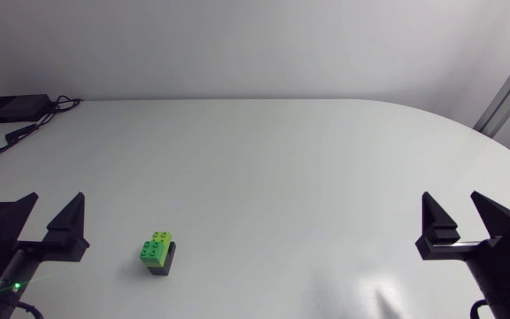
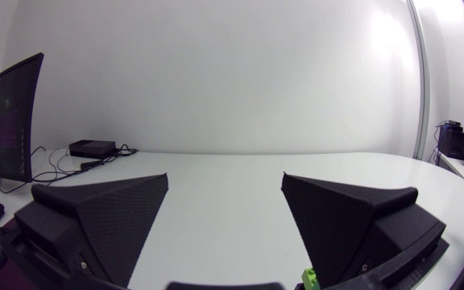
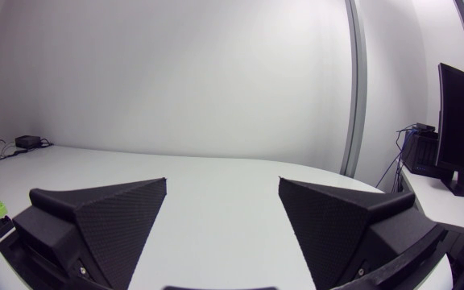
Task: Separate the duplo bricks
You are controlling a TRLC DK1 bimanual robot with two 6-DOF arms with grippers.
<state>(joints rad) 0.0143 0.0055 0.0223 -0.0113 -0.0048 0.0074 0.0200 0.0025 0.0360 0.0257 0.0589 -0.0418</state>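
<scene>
The white desk (image 1: 264, 168) carries one small duplo stack (image 1: 158, 252), which serves here as the landmark. The bricks are not yet separated.

The left arm (image 1: 3, 252) sits near the stack, on its left side. Its jaws stand wide open with nothing between them. In the left wrist view a sliver of the stack shows low down, beside one open finger and apart from it. The right arm (image 1: 503, 257) is well apart from the stack, on the opposite side. Its jaws are spread open and empty too.

A black box (image 1: 11, 108) with cables lies far behind the stack, at the desk's back corner.

In the stack, the green brick (image 1: 155, 249) is pressed onto the black brick (image 1: 165, 264). Whether the green part is one piece or two I cannot tell.

By my judgement the task stands at its first step, the approach. The next move calls for both arms at the stack, one pinning the black base and the other gripping the green top to pull it off.
</scene>
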